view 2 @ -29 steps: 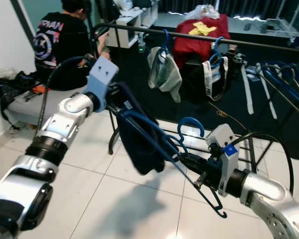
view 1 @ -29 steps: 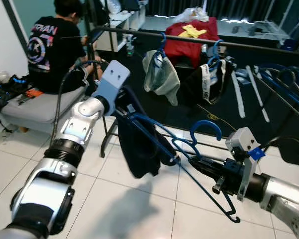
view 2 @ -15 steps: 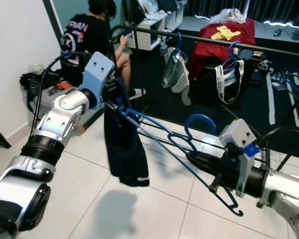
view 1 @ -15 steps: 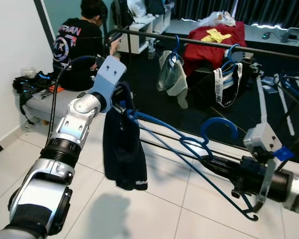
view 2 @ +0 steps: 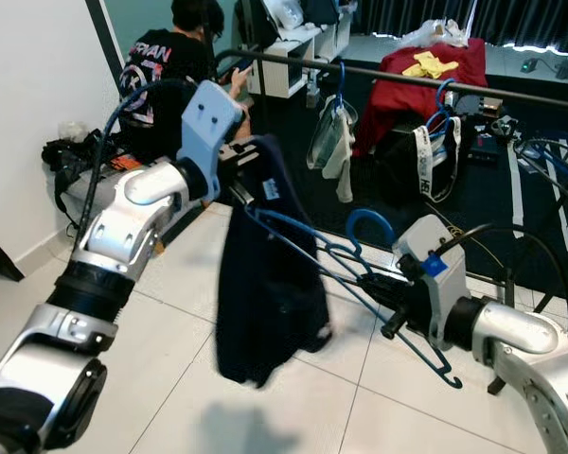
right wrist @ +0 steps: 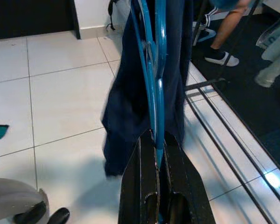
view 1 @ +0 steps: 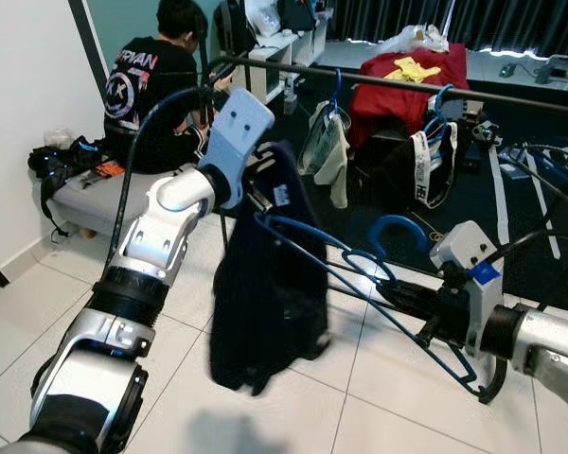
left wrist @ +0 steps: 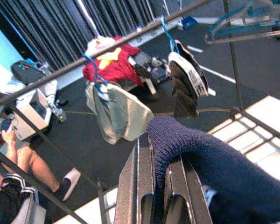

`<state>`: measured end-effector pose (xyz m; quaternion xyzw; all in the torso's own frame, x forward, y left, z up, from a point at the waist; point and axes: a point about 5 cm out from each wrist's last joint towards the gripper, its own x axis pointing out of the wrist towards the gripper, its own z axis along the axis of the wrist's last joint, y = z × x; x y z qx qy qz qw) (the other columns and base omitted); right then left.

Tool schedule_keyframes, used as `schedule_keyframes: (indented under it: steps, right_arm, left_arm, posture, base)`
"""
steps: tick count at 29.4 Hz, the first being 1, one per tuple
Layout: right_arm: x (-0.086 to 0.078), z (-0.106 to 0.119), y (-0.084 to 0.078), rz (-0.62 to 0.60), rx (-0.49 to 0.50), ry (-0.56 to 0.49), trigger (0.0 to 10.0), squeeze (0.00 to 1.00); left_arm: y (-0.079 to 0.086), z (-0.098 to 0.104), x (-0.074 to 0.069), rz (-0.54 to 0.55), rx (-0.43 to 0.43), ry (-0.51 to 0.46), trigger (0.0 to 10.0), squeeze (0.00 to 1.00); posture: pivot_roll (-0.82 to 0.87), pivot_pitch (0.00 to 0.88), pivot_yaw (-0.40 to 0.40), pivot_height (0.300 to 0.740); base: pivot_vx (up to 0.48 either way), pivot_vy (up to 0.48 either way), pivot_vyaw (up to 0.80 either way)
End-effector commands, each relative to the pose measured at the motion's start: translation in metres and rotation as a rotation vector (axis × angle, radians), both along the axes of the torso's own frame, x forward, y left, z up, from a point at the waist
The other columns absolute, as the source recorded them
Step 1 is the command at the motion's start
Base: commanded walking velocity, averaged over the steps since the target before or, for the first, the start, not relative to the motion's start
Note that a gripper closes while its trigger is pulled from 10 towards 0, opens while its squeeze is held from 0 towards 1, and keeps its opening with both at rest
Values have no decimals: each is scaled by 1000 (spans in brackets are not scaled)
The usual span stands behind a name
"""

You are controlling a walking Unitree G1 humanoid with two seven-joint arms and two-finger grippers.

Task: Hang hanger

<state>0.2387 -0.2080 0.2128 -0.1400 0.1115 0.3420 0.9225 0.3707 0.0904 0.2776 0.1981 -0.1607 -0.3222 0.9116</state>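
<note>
Nearest, the right gripper [view 1: 434, 322] has its jaws closed on the upper frame of a blue hanger [view 1: 360, 274], a thin, smooth plastic one with a curled hook that points up toward the rail. The right wrist view looks straight along the two black fingers [right wrist: 144, 186] pinching the blue bars between them.

The hanger runs across to the left gripper [view 1: 256, 189], which is raised at about chest height. Its jaws are closed on the collar of a dark navy sweater [view 1: 270, 303], a soft ribbed knit that hangs limp and bunched, sagging toward the white tiled floor [view 1: 38, 312]. In the left wrist view the knit folds over the fingers [left wrist: 144, 186].

The step in hand looks like working the hanger's end into the sweater; it is not hung yet. Next, the hanger probably has to be worked further into the knit, with the sweater kept from slipping off.

Beyond, a dark metal rail [view 1: 511, 96] spans the room, holding a grey garment [view 1: 324, 151] and a black one [view 1: 426, 170] on blue hangers. A person [view 1: 156, 90] sits on a grey seat behind.
</note>
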Motion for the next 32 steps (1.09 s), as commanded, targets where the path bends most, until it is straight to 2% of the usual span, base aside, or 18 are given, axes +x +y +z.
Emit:
schedule_keyframes:
  steps: [1, 5, 7, 10, 13, 20, 26, 32]
  right_arm:
    - [0, 4, -4, -20, 1, -5, 10000, 0]
    - [-5, 12, -7, -5, 14, -21, 10000, 0]
    - [-23, 20, -12, 80, 24, -15, 10000, 0]
    - [-32, 24, -16, 106, 15, -6, 10000, 0]
    - [-34, 25, -24, 75, -10, -6, 10000, 0]
    - [-32, 28, -30, 35, -29, -20, 10000, 0]
    - [-26, 29, -43, -52, -69, -32, 10000, 0]
    - [-29, 34, -49, -68, -75, -41, 10000, 0]
  left_arm:
    - [0, 3, -3, -7, 28, -30, 10000, 0]
    - [2, 1, -4, -3, 63, -46, 10000, 0]
    - [1, 3, -5, -5, 68, -68, 10000, 0]
    - [-1, 3, -6, -19, 70, -75, 10000, 0]
    - [-5, 7, -11, -60, 52, -84, 10000, 0]
    - [-8, 12, -14, -88, 38, -92, 10000, 0]
    - [-8, 13, -16, -97, 41, -100, 10000, 0]
    - [-3, 12, -13, -79, 66, -107, 10000, 0]
  posture:
    - [-95, 33, 25, 740]
    - [-97, 35, 25, 740]
    - [-103, 42, 28, 740]
    - [-106, 42, 29, 740]
    - [-108, 44, 33, 740]
    - [-106, 44, 33, 740]
    - [-103, 42, 33, 740]
    - [-107, 38, 34, 740]
  base:
    - [0, 0, 0]
    - [0, 0, 0]
    - [0, 0, 0]
    - [0, 0, 0]
    - [0, 0, 0]
    - [0, 0, 0]
    - [0, 0, 0]
    - [0, 0, 0]
